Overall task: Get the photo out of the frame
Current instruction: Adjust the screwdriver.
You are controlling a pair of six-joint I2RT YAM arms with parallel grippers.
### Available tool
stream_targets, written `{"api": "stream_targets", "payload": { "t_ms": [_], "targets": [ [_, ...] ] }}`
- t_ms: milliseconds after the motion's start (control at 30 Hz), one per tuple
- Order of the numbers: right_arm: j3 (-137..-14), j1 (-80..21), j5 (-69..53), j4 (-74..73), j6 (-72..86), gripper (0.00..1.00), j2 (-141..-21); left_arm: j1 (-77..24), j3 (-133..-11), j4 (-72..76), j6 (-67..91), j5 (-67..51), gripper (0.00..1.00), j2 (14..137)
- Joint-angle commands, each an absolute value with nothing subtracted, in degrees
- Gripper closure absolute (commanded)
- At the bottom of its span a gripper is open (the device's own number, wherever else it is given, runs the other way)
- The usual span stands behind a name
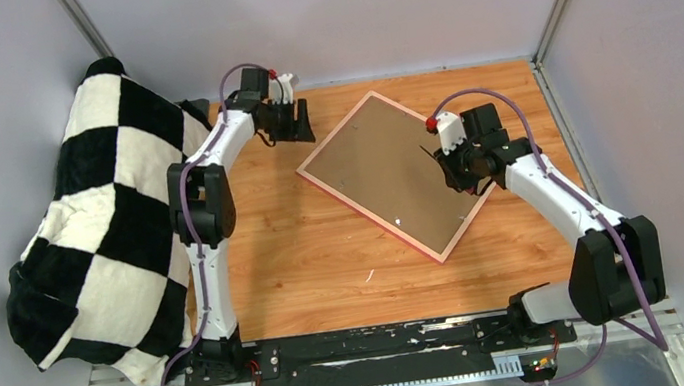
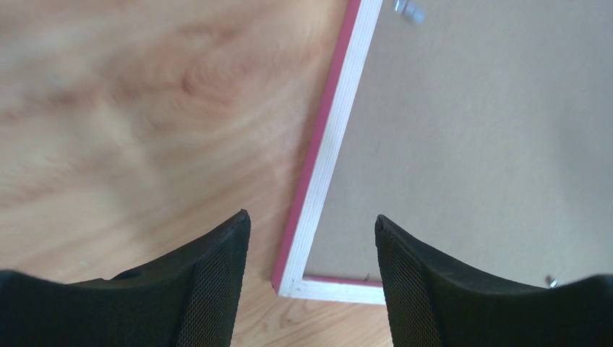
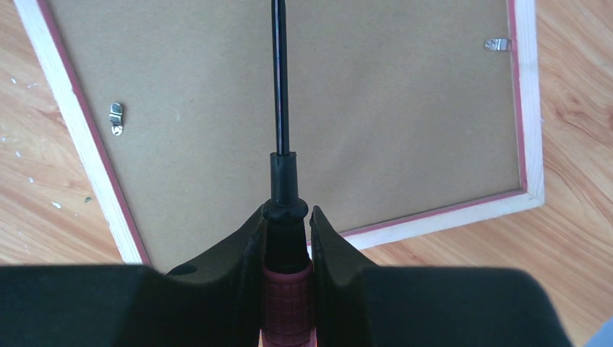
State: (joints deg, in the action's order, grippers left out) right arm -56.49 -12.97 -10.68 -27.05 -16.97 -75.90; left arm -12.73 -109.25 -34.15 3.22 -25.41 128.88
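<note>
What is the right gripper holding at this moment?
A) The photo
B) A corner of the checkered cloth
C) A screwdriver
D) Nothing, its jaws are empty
C: in the right wrist view the right gripper is shut on a red-handled screwdriver, whose black shaft reaches out over the brown backing board of the face-down frame.

Bare table (image 1: 308,268) lies open along the frame's (image 2: 329,155) near and left sides; a checkered blanket (image 1: 105,221) crowds the left edge, walls (image 1: 343,11) close far and right, and a screwdriver (image 3: 283,202) overhangs the frame.
</note>
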Motion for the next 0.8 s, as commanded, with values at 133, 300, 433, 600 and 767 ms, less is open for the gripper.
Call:
{"api": "stream_targets", "payload": {
  "t_ms": [133, 300, 433, 600, 767],
  "targets": [
    [-56.1, -12.7, -16.4, -29.2, -19.8, 1.0, -76.7, -14.2, -125.2, -33.1, 0.8, -24.0, 0.31, 134.7],
    [-55.7, -12.8, -23.5, -31.1, -22.0, 1.0, -76.0, -16.2, -126.8, -33.1, 0.1, -31.4, 0.31, 136.7],
    [-56.5, -12.7, -31.8, -34.4, -24.0, 1.0, -75.8, -17.4, -120.1, -30.9, 0.1, -49.0, 0.32, 131.8],
    [-57.8, -12.7, -42.1, -39.0, -27.0, 1.0, -76.2, -19.8, -103.1, -23.6, -5.0, -61.5, 0.28, 119.9],
    [-59.0, -12.8, -47.1, -42.1, -28.4, 1.0, -76.5, -22.7, -96.7, -26.8, -14.4, -66.7, 0.24, 112.8]
  ]
}}
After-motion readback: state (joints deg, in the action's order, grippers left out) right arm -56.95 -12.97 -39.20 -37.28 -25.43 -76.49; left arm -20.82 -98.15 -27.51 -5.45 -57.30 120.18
